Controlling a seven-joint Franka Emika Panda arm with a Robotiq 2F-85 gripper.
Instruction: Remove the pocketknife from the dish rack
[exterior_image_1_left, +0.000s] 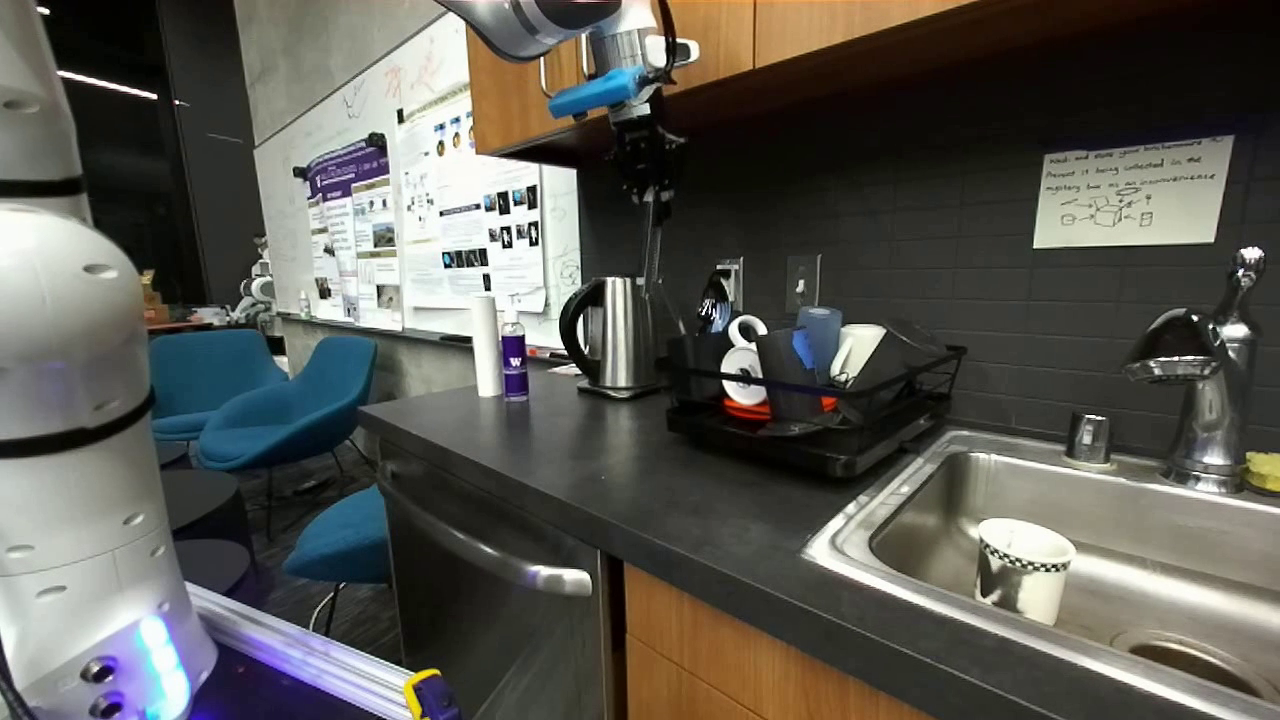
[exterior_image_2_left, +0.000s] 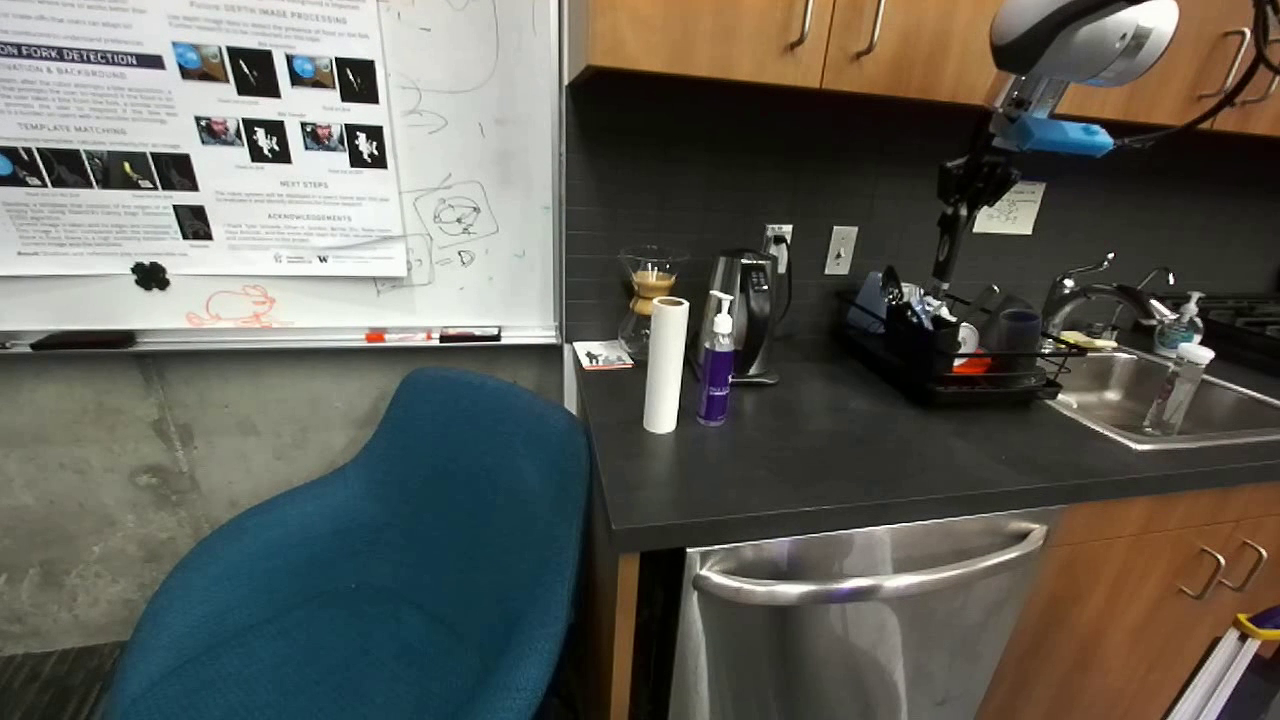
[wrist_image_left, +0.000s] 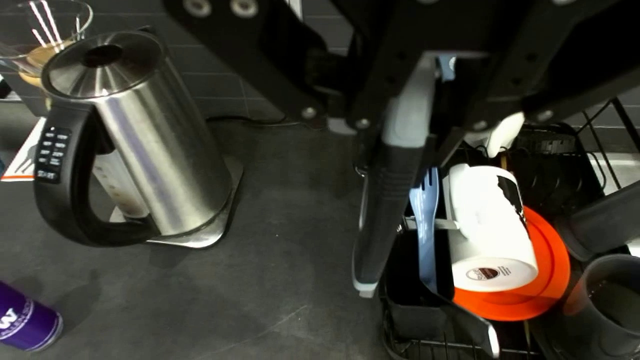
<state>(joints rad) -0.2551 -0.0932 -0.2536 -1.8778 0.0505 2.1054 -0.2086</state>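
My gripper (wrist_image_left: 407, 145) comes in from the top of the wrist view. It is shut on a long black and grey tool that looks like the pocketknife (wrist_image_left: 387, 200). The pocketknife hangs down with its light grey lower end over the counter, just left of the black cutlery holder (wrist_image_left: 415, 320). The gripper also shows in both exterior views (exterior_image_1_left: 653, 190) (exterior_image_2_left: 958, 215), with the pocketknife below it (exterior_image_1_left: 651, 250) (exterior_image_2_left: 945, 255). The black dish rack (exterior_image_1_left: 850, 460) stands on the counter and shows in both exterior views (exterior_image_2_left: 960, 392). The fingers partly hide the pocketknife's upper end.
A steel kettle (wrist_image_left: 160, 130) stands left of the rack, near a purple bottle (wrist_image_left: 25, 320) and a white roll (exterior_image_1_left: 486, 345). A blue fork (wrist_image_left: 425, 215), white mug (wrist_image_left: 490, 235) and orange plate (wrist_image_left: 555, 250) are in the rack. The sink (exterior_image_1_left: 850, 540) and wooden cabinets (exterior_image_2_left: 700, 40) are nearby.
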